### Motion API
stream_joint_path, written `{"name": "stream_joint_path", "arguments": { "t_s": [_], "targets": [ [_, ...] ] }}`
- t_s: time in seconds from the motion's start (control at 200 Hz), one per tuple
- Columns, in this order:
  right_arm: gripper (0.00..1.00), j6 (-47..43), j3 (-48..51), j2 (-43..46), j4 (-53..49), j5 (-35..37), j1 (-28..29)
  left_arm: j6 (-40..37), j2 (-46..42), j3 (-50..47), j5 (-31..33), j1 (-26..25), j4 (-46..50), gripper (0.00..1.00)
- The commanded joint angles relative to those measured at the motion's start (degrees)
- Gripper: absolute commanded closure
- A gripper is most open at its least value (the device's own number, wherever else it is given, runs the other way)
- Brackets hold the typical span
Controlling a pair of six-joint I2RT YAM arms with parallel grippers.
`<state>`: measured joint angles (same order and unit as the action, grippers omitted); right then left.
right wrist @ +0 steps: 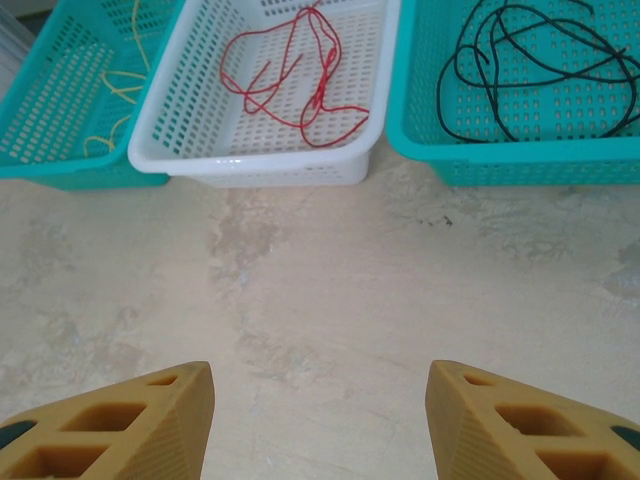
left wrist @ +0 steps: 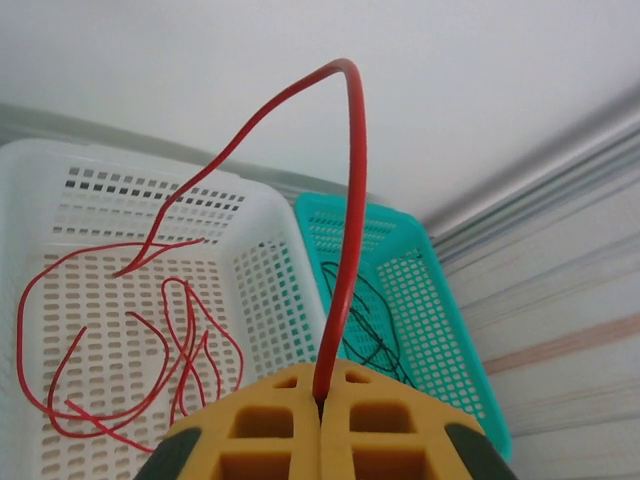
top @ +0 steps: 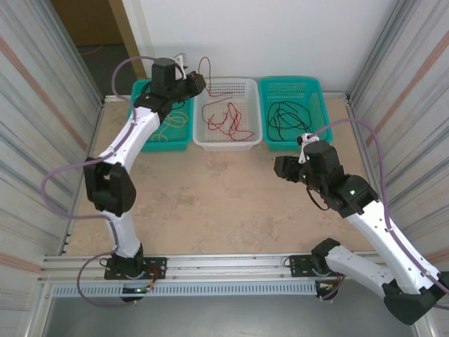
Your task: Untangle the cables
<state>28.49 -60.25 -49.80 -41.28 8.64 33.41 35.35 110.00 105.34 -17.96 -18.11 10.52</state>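
My left gripper (top: 199, 84) (left wrist: 322, 402) hovers over the back left corner of the white basket (top: 228, 145), shut on one red cable (left wrist: 352, 190). That cable arcs up from the jaws and drops into the basket. More red cable (top: 228, 119) (right wrist: 300, 70) lies looped on the basket floor. Yellow cable (top: 172, 128) (right wrist: 118, 88) sits in the left teal basket (top: 163, 146). Black cable (top: 287, 116) (right wrist: 530, 70) lies in the right teal basket (top: 298, 144). Over bare tabletop, my right gripper (top: 280, 168) (right wrist: 320, 400) is open with nothing between its fingers.
The three baskets stand in a row along the back wall. Corrugated metal walls (top: 42, 105) close in both sides. Thick purple arm cables (top: 63, 175) loop beside each arm. Bare beige tabletop (top: 210, 196) stretches in front of the baskets.
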Motion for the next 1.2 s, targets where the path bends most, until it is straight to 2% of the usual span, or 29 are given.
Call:
{"name": "stream_joint_path", "arguments": {
  "t_s": [0.0, 0.251, 0.411, 0.486, 0.576, 0.641, 0.757, 0.937, 0.962, 0.972, 1.047, 1.092, 1.117, 1.192],
  "targets": [
    [0.43, 0.69, 0.9, 0.85, -1.36, 1.45, 0.16, 1.57, 3.35, 2.94, 0.37, -0.52, -2.09, 1.0],
    [0.43, 0.88, 1.76, 0.76, 0.15, 0.77, -0.19, -1.07, 3.03, -3.29, 7.22, -3.14, 8.73, 1.0],
    [0.43, 1.04, 1.19, 1.15, 0.33, 0.23, -0.23, -8.35, 0.0, -7.29, 13.13, -6.75, 17.61, 1.0],
    [0.43, 1.21, 1.04, 1.63, 0.23, 0.1, -0.28, -10.16, -1.15, -9.46, 12.96, -7.88, 19.9, 0.86],
    [0.42, 1.52, 1.01, 1.9, 0.41, -0.21, -0.28, -10.92, -1.53, -10.56, 10.87, -8.0, 22.25, 0.61],
    [0.42, 1.95, 0.84, 1.94, 0.59, -0.37, -0.31, -11.51, -2.41, -10.73, 9.8, -8.08, 23.04, 0.49],
    [0.41, 2.45, 0.32, 2.31, 0.56, -1.16, -0.19, -12.5, -5.84, -10.59, 10.28, -8.51, 23.16, 0.36],
    [0.37, 2.03, 0.18, 5.33, 2.63, -1.13, -0.1, -14.77, -12.76, -8.61, 12.39, -8.52, 25.09, 0.24],
    [0.36, 1.93, 0.51, 6.21, 3.57, -0.9, -0.1, -15.3, -14.1, -8.74, 12.36, -8.52, 25.0, 0.05],
    [0.35, 1.95, 0.66, 6.56, 3.92, -0.73, -0.1, -15.51, -14.63, -8.81, 12.29, -8.52, 24.88, 0.02],
    [0.33, 1.31, 2.28, 9.84, 7.5, 0.56, -0.18, -17.36, -19.77, -10.65, 11.68, -8.52, 23.66, 0.01],
    [0.15, -0.27, 3.87, 12.1, 10.8, -0.1, -0.1, -18.45, -23.59, -13.16, 11.61, -8.52, 21.88, 0.01],
    [0.01, -0.65, 5.1, 13.41, 12.88, -0.42, -0.1, -19.08, -25.94, -14.9, 12.04, -8.52, 20.74, 0.01],
    [0.01, -0.06, 11.39, 17.31, 21.21, 2.26, -0.1, -20.1, -33.29, -21.67, 16.02, -8.37, 16.86, 0.01]
  ]
}}
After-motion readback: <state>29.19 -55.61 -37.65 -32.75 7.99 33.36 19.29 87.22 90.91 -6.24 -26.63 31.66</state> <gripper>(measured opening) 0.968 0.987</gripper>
